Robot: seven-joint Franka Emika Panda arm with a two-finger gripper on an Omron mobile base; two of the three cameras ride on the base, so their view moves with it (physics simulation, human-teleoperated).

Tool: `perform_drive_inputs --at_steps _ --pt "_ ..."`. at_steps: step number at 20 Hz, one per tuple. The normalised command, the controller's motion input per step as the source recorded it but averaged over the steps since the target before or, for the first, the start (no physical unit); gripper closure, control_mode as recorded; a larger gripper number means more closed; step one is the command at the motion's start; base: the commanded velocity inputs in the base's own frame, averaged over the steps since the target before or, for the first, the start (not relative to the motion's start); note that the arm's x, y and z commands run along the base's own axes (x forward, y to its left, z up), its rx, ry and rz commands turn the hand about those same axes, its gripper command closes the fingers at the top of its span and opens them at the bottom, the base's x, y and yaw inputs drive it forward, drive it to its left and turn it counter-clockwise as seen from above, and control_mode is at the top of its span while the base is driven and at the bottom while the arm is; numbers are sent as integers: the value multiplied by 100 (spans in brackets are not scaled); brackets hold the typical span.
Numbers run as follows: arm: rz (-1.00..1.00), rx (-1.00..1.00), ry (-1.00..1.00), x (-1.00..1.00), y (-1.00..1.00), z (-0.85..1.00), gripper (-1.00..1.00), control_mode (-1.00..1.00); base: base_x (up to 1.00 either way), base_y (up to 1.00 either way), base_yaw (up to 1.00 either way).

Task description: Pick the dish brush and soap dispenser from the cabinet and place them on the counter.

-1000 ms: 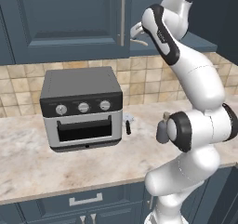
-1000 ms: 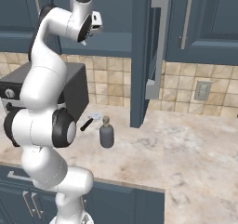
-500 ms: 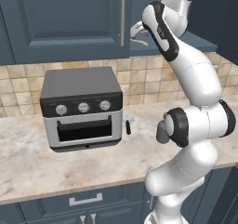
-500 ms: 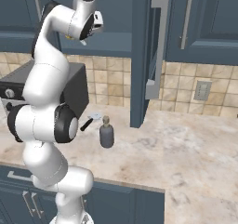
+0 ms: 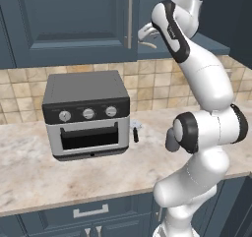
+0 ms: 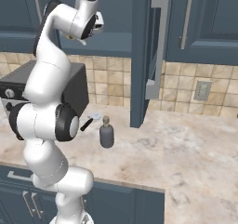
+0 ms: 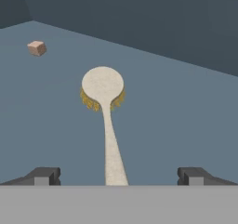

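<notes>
Done: soap dispenser (image 6: 106, 133) stands on the tabletop (image 6: 186, 148), centre-left of the right base view.
Left: dish brush (image 7: 106, 111) lies on the cabinet (image 7: 186, 111) shelf, mid-frame.
Pincer (image 7: 116, 175): wide, empty, straddling the handle.

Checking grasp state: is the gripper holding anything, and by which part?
Nothing held. The gripper is open, fingers apart on either side of the dish brush handle.
</notes>
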Motion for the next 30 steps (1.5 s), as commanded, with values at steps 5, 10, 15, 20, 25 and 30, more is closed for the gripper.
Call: perform_drive_inputs --at_steps 5,10,15,20,25,30 --pt "4 0 0 4 1 -19 -100 -100 0 0 0" --pt "4 0 0 11 0 -10 -100 -100 0 0 0" --pt "4 0 0 15 0 0 -100 -100 0 0 0" --pt "2 0 0 5 0 -1 -100 -100 0 0 0" --pt "0 0 0 0 0 -5 -100 -100 0 0 0" --pt "0 0 1 0 0 -7 -100 -100 0 0 0"
